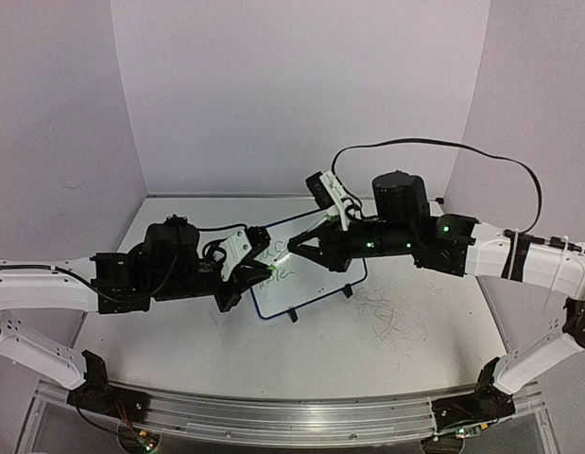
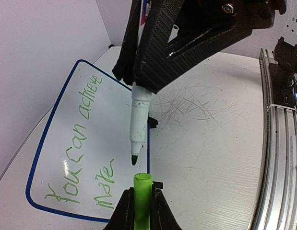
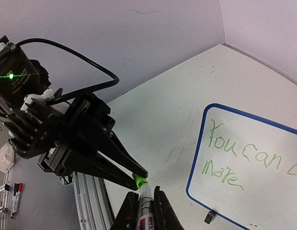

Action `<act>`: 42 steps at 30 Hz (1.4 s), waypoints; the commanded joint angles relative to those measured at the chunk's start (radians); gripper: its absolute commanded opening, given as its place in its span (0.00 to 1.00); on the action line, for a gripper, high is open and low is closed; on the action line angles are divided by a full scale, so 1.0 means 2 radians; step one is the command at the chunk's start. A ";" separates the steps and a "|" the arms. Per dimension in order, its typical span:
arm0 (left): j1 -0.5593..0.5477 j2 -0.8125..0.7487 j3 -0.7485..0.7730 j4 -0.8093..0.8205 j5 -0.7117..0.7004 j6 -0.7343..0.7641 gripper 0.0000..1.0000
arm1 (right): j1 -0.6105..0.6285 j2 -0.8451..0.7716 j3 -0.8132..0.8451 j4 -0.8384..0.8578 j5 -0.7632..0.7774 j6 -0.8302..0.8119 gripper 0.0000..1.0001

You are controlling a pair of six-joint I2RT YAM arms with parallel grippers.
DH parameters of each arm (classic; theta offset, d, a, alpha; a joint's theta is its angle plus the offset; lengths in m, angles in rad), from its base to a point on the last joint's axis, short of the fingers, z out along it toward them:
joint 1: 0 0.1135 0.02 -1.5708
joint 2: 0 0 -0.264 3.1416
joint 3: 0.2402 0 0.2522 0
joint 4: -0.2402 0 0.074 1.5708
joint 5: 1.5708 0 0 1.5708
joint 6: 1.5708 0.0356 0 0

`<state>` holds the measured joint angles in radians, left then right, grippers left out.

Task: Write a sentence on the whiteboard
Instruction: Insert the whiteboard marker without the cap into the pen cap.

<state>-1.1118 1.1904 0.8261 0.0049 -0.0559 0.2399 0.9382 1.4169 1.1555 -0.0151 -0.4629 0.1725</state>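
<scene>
The whiteboard [image 1: 316, 284] [image 2: 105, 124] [image 3: 263, 187] stands tilted on the table's middle. On it is the green sentence [image 2: 78, 143] [image 3: 244, 153], "You can achieve more", in two lines. My right gripper [image 1: 294, 248] [image 3: 146, 191] is shut on a white marker [image 2: 138, 115] [image 3: 146, 207] with its green tip bare. My left gripper [image 1: 270, 268] [image 2: 142, 190] is shut on the green cap [image 2: 143, 181] [image 3: 140, 181]. Marker tip and cap mouth face each other above the board's near corner. The left wrist view shows a small gap between them.
The white tabletop [image 1: 396, 322] beside the board carries grey scribble marks. An aluminium rail [image 1: 292, 416] [image 2: 282, 143] runs along the near edge. Spare markers [image 3: 14, 196] lie off the table's near edge. The board's black feet [image 1: 347, 291] stick out toward me.
</scene>
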 commanded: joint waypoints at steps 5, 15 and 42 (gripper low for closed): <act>0.001 -0.017 0.011 0.011 -0.007 0.002 0.00 | 0.005 0.013 0.025 0.022 -0.017 -0.003 0.00; 0.001 -0.016 0.014 0.007 -0.008 -0.002 0.00 | 0.005 0.009 0.016 0.021 -0.015 -0.001 0.00; 0.001 -0.020 0.020 0.002 -0.012 -0.002 0.00 | 0.009 0.022 0.006 0.018 -0.013 -0.003 0.00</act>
<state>-1.1118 1.1738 0.8265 -0.0010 -0.0732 0.2361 0.9455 1.4403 1.1629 -0.0078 -0.4770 0.1726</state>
